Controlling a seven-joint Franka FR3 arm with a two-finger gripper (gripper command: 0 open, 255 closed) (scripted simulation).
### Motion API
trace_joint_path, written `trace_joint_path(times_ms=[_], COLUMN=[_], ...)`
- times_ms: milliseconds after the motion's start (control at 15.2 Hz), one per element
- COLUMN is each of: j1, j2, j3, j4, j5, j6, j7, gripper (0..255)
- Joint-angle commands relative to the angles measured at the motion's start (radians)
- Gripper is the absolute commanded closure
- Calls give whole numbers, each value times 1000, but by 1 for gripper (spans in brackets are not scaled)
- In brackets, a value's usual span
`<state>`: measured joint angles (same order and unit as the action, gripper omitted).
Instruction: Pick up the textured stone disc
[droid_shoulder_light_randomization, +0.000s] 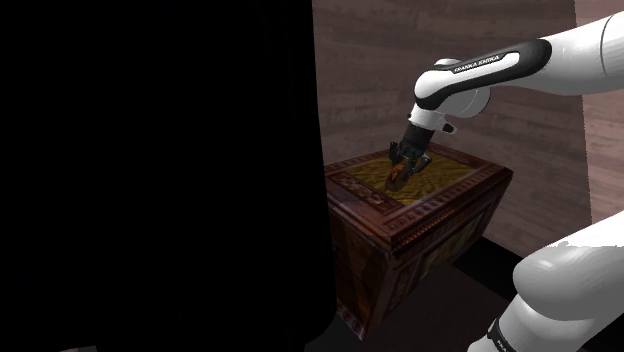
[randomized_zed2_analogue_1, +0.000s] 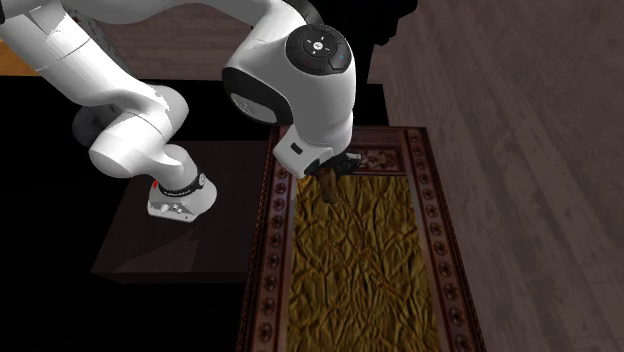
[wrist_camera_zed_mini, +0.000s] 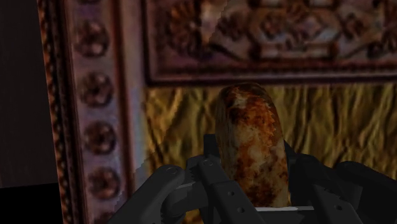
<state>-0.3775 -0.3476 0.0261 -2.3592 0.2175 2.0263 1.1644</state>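
Shoulder view: the claw (droid_shoulder_light_randomization: 404, 166) hangs low over the chest (droid_shoulder_light_randomization: 430, 215), pinching the disc (droid_shoulder_light_randomization: 398, 176). A black area lies at this view's left.

Second exterior view: the disc (randomized_zed2_analogue_1: 329, 188) sits under the claw (randomized_zed2_analogue_1: 332, 176), over the end of the gold panel (randomized_zed2_analogue_1: 370, 260) nearest the arm. Contact with the panel cannot be told.

Wrist view: the mottled brown disc (wrist_camera_zed_mini: 251, 149) stands on edge, clasped between the fingers (wrist_camera_zed_mini: 219, 186).

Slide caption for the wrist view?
Black gripper clasps a mottled brown stone disc, edge-on, over the ornate chest's gold panel.
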Motion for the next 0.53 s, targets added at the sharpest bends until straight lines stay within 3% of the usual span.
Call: trace_joint_path(times_ms=[0,462], j1=[0,-2], j2=[1,-17], j3=[0,-2], j4=[0,65], j5=[0,-8], j6=[0,-82], j7=[0,16], gripper=[255,255])
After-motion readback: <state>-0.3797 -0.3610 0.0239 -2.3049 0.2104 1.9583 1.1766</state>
